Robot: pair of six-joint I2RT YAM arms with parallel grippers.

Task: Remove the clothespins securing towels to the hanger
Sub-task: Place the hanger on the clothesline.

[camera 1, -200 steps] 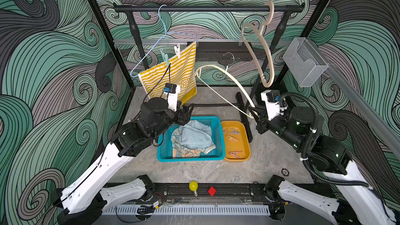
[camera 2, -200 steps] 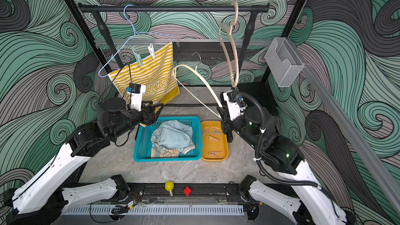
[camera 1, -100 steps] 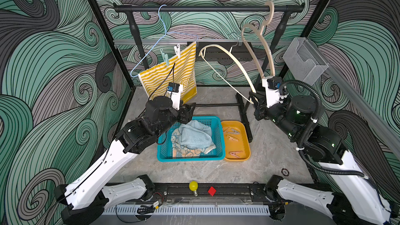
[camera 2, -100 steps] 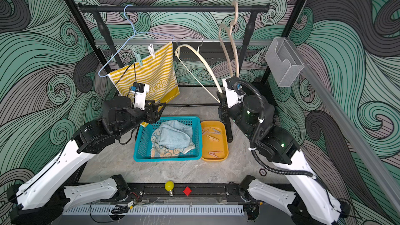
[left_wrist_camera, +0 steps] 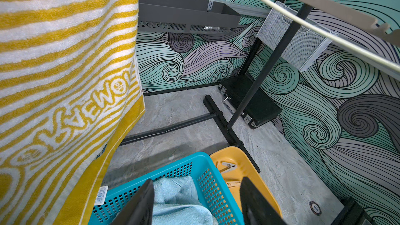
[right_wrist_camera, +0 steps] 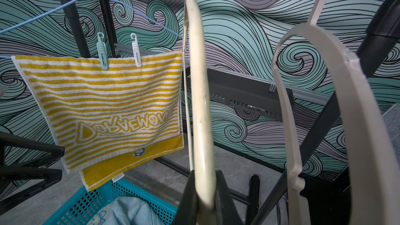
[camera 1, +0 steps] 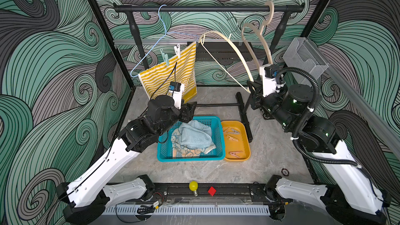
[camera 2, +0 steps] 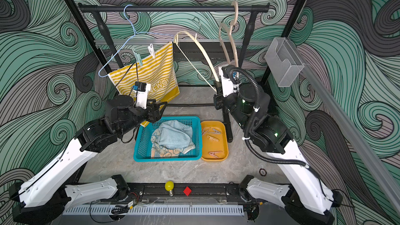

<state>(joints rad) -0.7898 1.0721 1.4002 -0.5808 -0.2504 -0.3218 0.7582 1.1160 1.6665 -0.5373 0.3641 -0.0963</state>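
Note:
A yellow-and-white striped towel (camera 1: 171,76) (right_wrist_camera: 108,104) hangs from a light-blue wire hanger (camera 1: 164,27). A mint-teal clothespin (camera 1: 165,58) (right_wrist_camera: 102,53) and a white clothespin (camera 1: 178,51) (right_wrist_camera: 136,50) pin its top edge. My right gripper (right_wrist_camera: 204,176) (camera 1: 252,87) is shut on one end of a cream wooden hanger (right_wrist_camera: 199,83) (camera 1: 233,53), whose far end is raised beside the towel's corner. My left gripper (left_wrist_camera: 197,182) (camera 1: 191,110) is open and holds nothing, hovering over the far corner of the blue basket (camera 1: 218,139), below the striped towel.
The basket holds a light-blue towel (camera 1: 194,133) and a bunny-print towel (camera 1: 188,152). An orange tray (camera 1: 244,133) beside it holds several clothespins (camera 1: 232,132). A beige hanger (camera 1: 268,18) hangs on the black rod (camera 1: 207,8). A mesh bin (camera 1: 307,59) is on the right wall.
My right gripper has risen with the cream hanger, swinging its far end up from about the middle of the striped towel to rail height. The left arm has shifted slightly toward the basket, still open.

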